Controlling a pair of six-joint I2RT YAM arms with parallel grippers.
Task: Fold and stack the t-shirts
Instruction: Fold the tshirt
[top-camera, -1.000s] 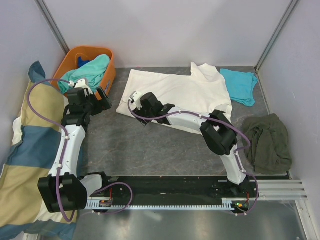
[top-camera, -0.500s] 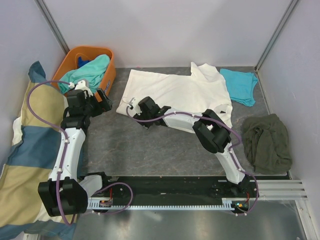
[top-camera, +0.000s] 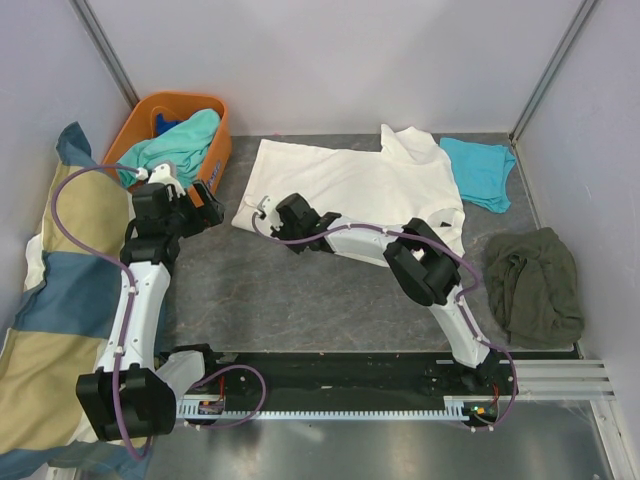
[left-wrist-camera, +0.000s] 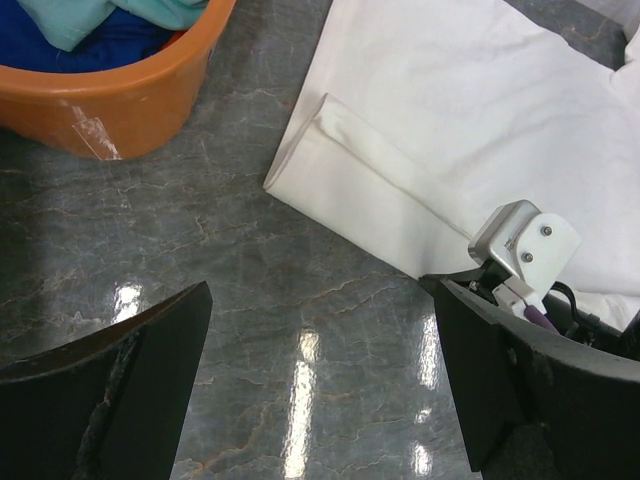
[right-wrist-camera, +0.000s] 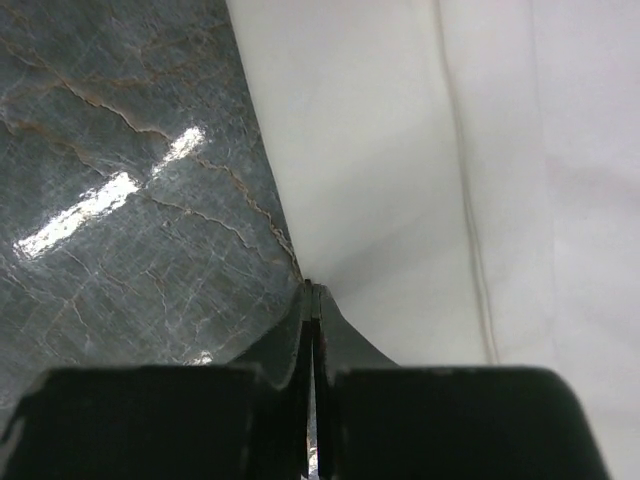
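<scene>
A cream-white t-shirt (top-camera: 350, 185) lies spread flat at the middle back of the table, a sleeve toward the back right. My right gripper (top-camera: 288, 240) is down at the shirt's near left edge. In the right wrist view the gripper (right-wrist-camera: 312, 288) is shut, its tips pinched right on the cloth's edge (right-wrist-camera: 290, 240). My left gripper (top-camera: 210, 200) hovers open over bare table (left-wrist-camera: 322, 290) between the basket and the shirt, holding nothing. A turquoise t-shirt (top-camera: 480, 170) lies at the back right. Mint-green (top-camera: 185, 135) and blue (top-camera: 165, 122) t-shirts sit in the basket.
The orange basket (top-camera: 218, 150) stands at the back left, close to my left gripper. A dark olive garment (top-camera: 535, 285) lies bunched at the right. The yellow-and-blue striped cloth (top-camera: 50, 300) fills the left side. White walls enclose the table.
The right gripper's fingers have closed at the shirt's edge after moving down. The left gripper has barely moved and stays open.
</scene>
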